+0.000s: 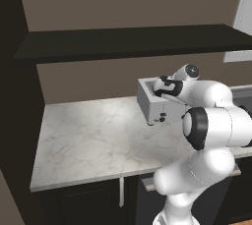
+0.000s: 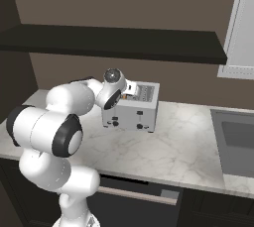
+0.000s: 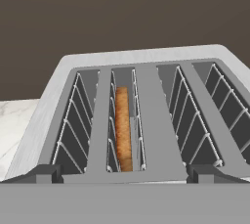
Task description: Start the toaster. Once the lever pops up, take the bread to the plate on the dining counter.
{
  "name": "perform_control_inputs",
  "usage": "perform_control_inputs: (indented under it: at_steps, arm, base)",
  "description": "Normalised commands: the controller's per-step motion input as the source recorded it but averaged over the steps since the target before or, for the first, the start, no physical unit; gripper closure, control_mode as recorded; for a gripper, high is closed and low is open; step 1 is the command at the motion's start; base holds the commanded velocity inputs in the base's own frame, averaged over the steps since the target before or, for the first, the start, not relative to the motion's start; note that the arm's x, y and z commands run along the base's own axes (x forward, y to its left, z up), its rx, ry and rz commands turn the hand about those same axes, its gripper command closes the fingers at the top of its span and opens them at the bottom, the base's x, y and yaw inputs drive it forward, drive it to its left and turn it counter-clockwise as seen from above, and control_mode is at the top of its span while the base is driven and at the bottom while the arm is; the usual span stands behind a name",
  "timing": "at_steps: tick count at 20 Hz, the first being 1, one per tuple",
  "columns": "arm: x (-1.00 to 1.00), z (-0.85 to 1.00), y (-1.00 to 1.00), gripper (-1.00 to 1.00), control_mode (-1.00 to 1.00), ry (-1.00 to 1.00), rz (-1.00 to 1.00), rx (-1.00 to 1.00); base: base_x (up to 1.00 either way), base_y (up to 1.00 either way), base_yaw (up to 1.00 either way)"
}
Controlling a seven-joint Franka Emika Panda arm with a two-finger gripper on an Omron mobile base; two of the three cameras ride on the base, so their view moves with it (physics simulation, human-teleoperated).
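Note:
The silver-grey toaster (image 1: 150, 106) (image 2: 139, 112) stands at the back of a marble worktop, its knobs and levers facing forward. In the hand view I look down into its four slots (image 3: 146, 115). The tan-brown bread (image 3: 123, 130) stands on edge, sunk in the second slot from the left. My gripper (image 1: 165, 90) (image 2: 130, 90) (image 3: 124, 174) hovers just above the toaster's front top edge. It is open, its dark fingertips (image 3: 44, 173) spread wide with nothing between them. The plate and the dining counter are out of view.
The marble worktop (image 1: 88, 135) stretches left and in front of the toaster. A sink (image 2: 238, 139) is set into it at the right. A dark shelf (image 2: 124, 42) runs along the brown wall above the toaster. Dark cabinets sit below.

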Motion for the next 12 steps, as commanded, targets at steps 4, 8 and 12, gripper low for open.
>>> perform_control_inputs:
  at_steps: [4,8,12]
  arm:
    - [0.0,0.0,0.0,-1.0,-1.0,0.0,0.0,0.0]
    - [0.0,0.0,0.0,-1.0,-1.0,0.0,0.0,0.0]
    - [0.0,0.0,0.0,-1.0,-1.0,0.0,0.0,0.0]
  base:
    - [0.0,0.0,0.0]
    - [0.0,0.0,0.0]
    - [0.0,0.0,0.0]
